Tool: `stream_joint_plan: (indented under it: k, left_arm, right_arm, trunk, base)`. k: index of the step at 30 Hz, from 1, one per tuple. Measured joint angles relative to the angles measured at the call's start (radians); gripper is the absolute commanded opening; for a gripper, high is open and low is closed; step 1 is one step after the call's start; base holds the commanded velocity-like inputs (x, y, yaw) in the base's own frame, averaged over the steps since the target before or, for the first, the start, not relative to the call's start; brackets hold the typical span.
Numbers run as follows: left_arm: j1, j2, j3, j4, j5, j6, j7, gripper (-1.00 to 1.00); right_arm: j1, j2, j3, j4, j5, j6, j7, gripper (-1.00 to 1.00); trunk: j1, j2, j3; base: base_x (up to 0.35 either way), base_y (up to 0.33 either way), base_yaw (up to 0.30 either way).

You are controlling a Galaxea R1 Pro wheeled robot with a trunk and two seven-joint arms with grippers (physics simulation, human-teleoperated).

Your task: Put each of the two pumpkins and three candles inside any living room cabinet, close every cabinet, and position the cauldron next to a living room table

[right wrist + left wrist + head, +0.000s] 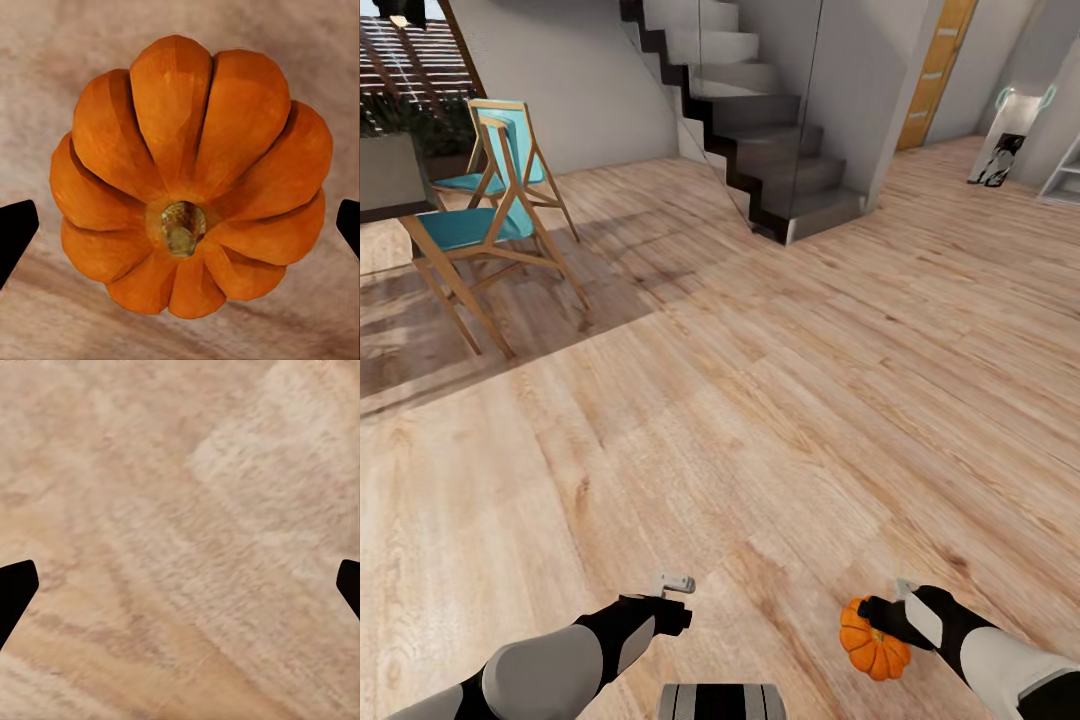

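A small orange ribbed pumpkin (873,645) with a short stem rests under my right gripper (888,612), low at the right of the head view, on the light wood plank floor (760,400). In the right wrist view the pumpkin (187,172) sits stem-up between the two dark fingertips (15,232), which stand at its sides; that gripper is open. My left gripper (678,590) is held low at the left, open and empty. In the left wrist view its fingertips (15,592) are spread wide over bare floor.
Two teal chairs (480,225) with wooden frames stand at the far left. A dark staircase (760,130) with a glass side rises ahead. An orange door (940,70), a leaning picture (998,158) and a white shelf (1065,170) are at the far right.
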Motion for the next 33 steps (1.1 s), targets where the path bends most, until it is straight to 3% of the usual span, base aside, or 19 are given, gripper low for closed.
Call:
stream_joint_plan:
  k: [10,23,25,29,30,33]
  left_arm:
    - [0.000,0.000,0.000,0.000,0.000,-0.003,0.000,1.00]
    - [0.000,0.000,0.000,0.000,0.000,-0.003,-0.001,1.00]
    - [0.000,0.000,0.000,0.000,0.000,-0.003,-0.001,1.00]
    - [0.000,0.000,0.000,0.000,0.000,-0.004,-0.001,1.00]
    - [0.000,0.000,0.000,0.000,0.000,-0.004,-0.001,1.00]
    - [0.000,0.000,0.000,0.000,0.001,-0.004,-0.001,1.00]
  right_arm:
    - [0.000,0.001,0.004,0.000,0.001,-0.034,0.007,1.00]
    - [0.000,0.000,0.005,0.000,0.000,-0.048,0.007,1.00]
    - [0.000,0.001,-0.002,-0.003,-0.026,-0.048,0.011,1.00]
    - [-0.001,0.001,-0.005,-0.019,-0.008,-0.049,0.005,1.00]
    - [-0.001,0.001,-0.005,-0.020,-0.008,-0.049,0.005,-1.00]
    - [-0.001,0.002,-0.005,-0.021,-0.005,-0.049,0.002,-1.00]
  trunk:
    - [0.000,0.000,0.000]
    - [0.006,-0.003,-0.050]
    - [0.006,-0.004,-0.058]
    - [0.002,-0.004,-0.070]
    - [0.002,-0.004,-0.070]
    - [0.001,-0.004,-0.070]
  base:
    - [0.000,0.000,0.000]
    - [0.000,0.000,0.000]
    - [0.000,0.000,0.000]
    - [0.000,0.000,0.000]
    - [0.000,0.000,0.000]
    - [0.000,0.000,0.000]
